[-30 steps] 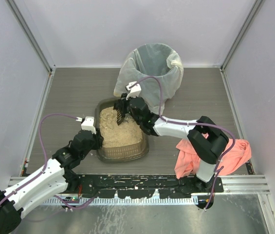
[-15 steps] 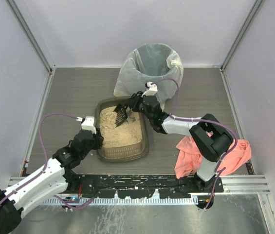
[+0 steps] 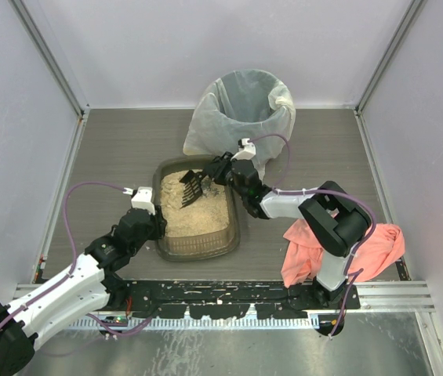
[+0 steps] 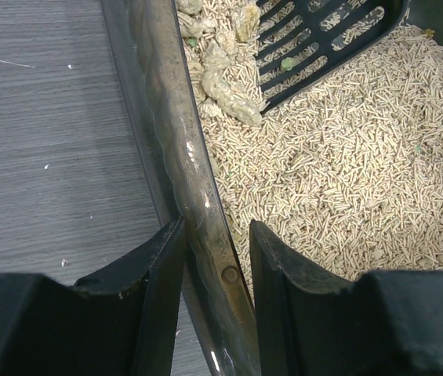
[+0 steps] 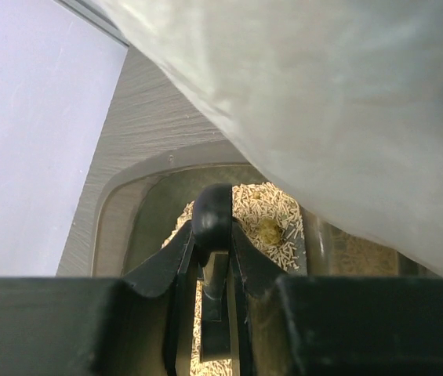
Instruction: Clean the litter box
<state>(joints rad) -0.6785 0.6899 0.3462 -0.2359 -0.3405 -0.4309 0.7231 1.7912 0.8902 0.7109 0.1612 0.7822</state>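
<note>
The dark grey-brown litter box (image 3: 229,239) sits mid-table with tan pellets inside. My left gripper (image 3: 155,223) is shut on its left rim (image 4: 194,188), one finger outside and one inside. My right gripper (image 3: 223,168) is shut on the handle (image 5: 212,215) of a black slotted scoop (image 3: 192,184), also seen in the left wrist view (image 4: 323,35). The scoop is down at the pellets in the far part of the box. Yellowish clumps (image 4: 225,78) lie in the pellets by the scoop's edge. One clump (image 5: 268,229) shows in the right wrist view.
A round bin lined with a white bag (image 3: 245,110) stands right behind the box and fills the upper right wrist view (image 5: 323,102). A pink-orange cloth (image 3: 378,247) lies at the right by the right arm's base. Grey walls close in three sides.
My right gripper has shifted a little right and down, turning the scoop. The left gripper and the box have stayed still.
</note>
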